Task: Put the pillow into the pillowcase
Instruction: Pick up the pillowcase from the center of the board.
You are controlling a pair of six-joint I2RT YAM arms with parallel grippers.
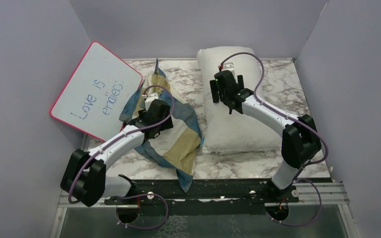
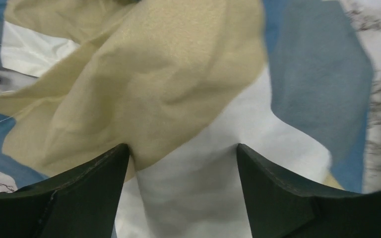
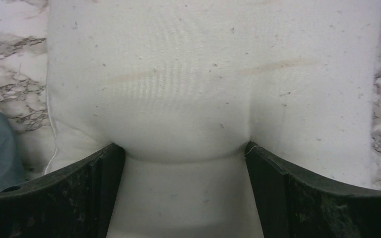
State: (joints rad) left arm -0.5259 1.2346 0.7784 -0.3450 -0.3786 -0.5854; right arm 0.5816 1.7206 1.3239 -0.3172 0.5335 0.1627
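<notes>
Plainly, pillow (image 1: 230, 131) beside pillowcase (image 1: 178, 141) (not inside).

You can read handwriting on the pink-rimmed whiteboard (image 1: 96, 89) at the left wall; it runs in blue marker over two slanted lines; the first says "Love is"; the second looks like "endless", though its letters are too rough for certainty.

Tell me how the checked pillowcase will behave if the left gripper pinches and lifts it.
Probably floppy: the pillowcase lies crumpled in folds on the table. Lifted from one pinch, it would likely drape and sag rather than rise flat. It looks thin, bunching inside the open left gripper, so it is probably light.
</notes>
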